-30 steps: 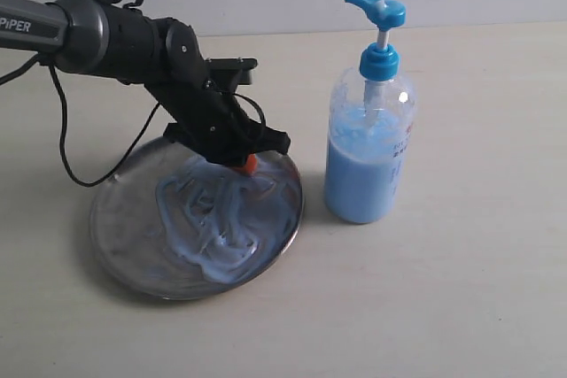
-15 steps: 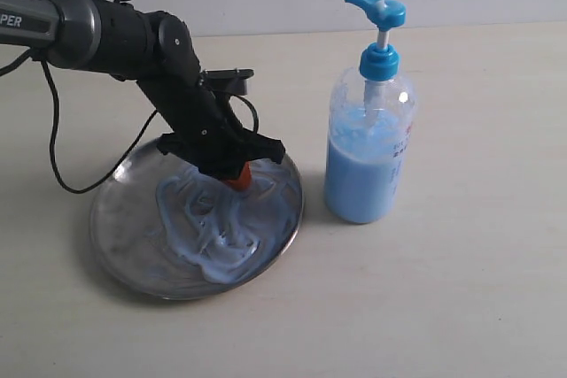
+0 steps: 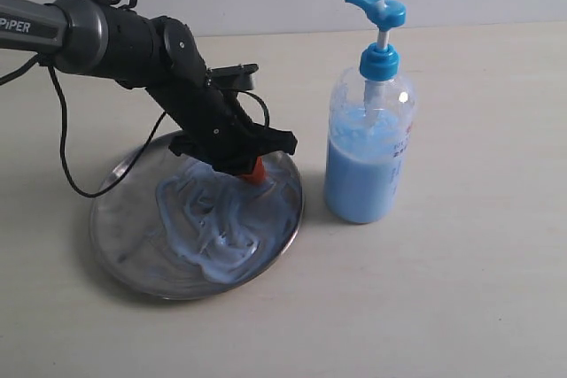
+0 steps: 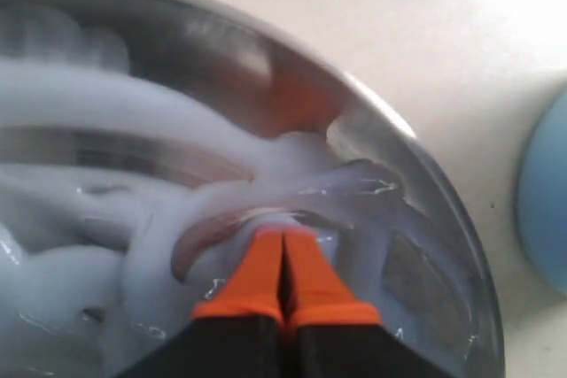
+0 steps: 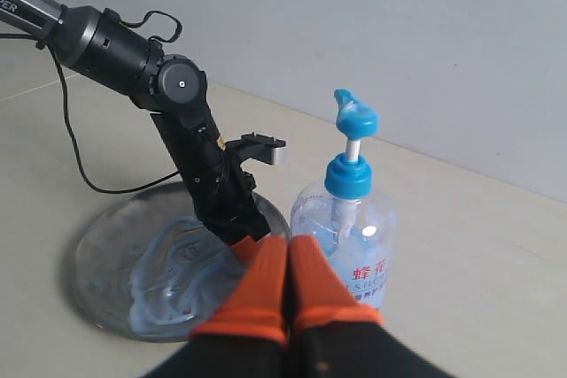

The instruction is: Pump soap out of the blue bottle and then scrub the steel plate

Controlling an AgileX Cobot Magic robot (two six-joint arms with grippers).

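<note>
**Scrub step: left claw tip-down in the soap**

The steel plate (image 3: 115, 227) sits directly under the left claw (image 3: 255, 172). Its orange tips are pressed together with nothing between them, and they dip into the soap (image 3: 226, 219) near the bottle-side rim. We read the closed tips as one blunt scrubber. The blue bottle (image 3: 368, 148) stands upright just beyond the claw, off the plate and clear of the strokes. The right claw (image 5: 286, 254) hangs above the table (image 3: 461, 289), fingers together and empty. We think it's parked.
</note>
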